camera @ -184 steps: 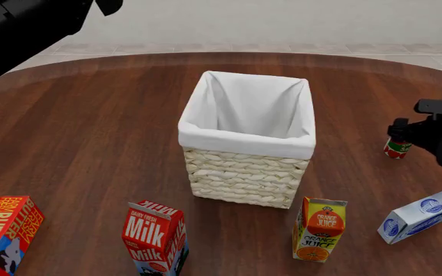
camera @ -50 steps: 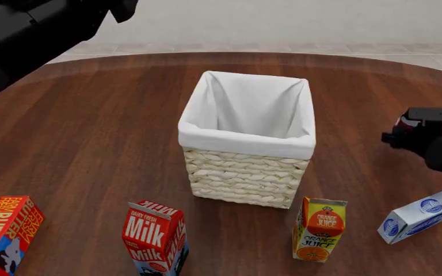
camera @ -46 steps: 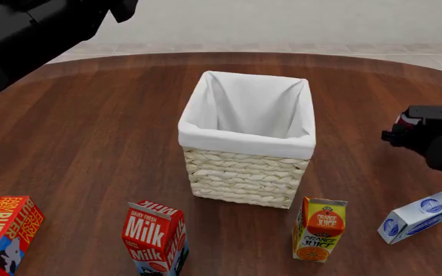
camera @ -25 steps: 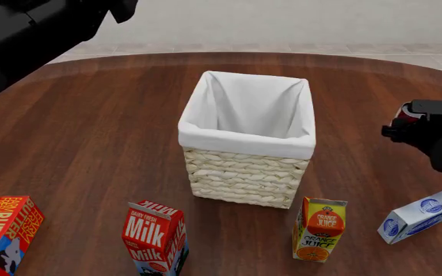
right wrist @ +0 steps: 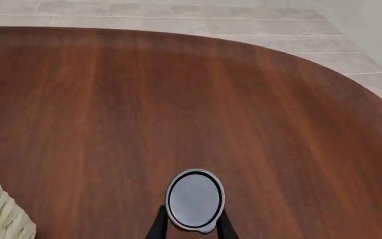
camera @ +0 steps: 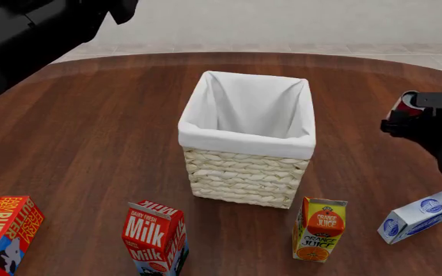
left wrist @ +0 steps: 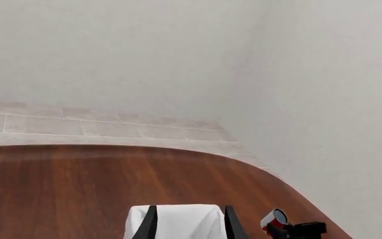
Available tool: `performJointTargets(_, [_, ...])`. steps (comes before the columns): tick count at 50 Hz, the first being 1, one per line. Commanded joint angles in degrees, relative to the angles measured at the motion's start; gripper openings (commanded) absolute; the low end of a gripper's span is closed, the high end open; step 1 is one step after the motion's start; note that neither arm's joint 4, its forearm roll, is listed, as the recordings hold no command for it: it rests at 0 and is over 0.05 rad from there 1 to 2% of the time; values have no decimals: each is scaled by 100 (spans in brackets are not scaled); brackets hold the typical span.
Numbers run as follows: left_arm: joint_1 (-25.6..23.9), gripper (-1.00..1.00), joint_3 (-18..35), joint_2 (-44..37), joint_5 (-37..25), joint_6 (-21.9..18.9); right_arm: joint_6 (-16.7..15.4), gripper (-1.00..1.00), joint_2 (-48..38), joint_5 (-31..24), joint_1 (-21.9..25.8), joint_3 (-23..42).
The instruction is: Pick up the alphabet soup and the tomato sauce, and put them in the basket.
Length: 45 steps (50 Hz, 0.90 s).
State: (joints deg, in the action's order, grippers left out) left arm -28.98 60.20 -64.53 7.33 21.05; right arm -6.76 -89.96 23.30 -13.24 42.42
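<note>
Front view has my right gripper (camera: 414,115) clamped on the tomato sauce can (camera: 402,106), lifted off the table (camera: 90,144), well right of the basket (camera: 248,144). Left gripper (left wrist: 189,226) is raised at far left, can't tell how its fingers stand. Milk (camera: 156,237) and juice (camera: 320,229) cartons stand near me.

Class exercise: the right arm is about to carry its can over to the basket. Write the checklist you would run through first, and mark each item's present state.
1. Right gripper shut on the tomato sauce: ok.
2. Can lifted off the table: ok, judging by the front view.
3. Basket open, upright: ok.
4. Basket already holds the alphabet soup: cannot tell; none visible.
5. Left gripper out of the way: ok, high at far left.
6. Orange juice and milk off the route: ok.
</note>
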Motion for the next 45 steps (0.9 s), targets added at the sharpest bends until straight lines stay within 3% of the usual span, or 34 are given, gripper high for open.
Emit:
performJointTargets(1, [-23, 100, -5, 37, 1, 10, 140, -100, 468, 49, 195, -351])
performJointTargets(17, [-5, 100, -32, 48, 39, 33, 177, -100, 1311, -128, 389, -755])
performJointTargets(45, [10, 100, -109, 189, 42, 51, 113, -100, 2996, -1060, 789, -1073])
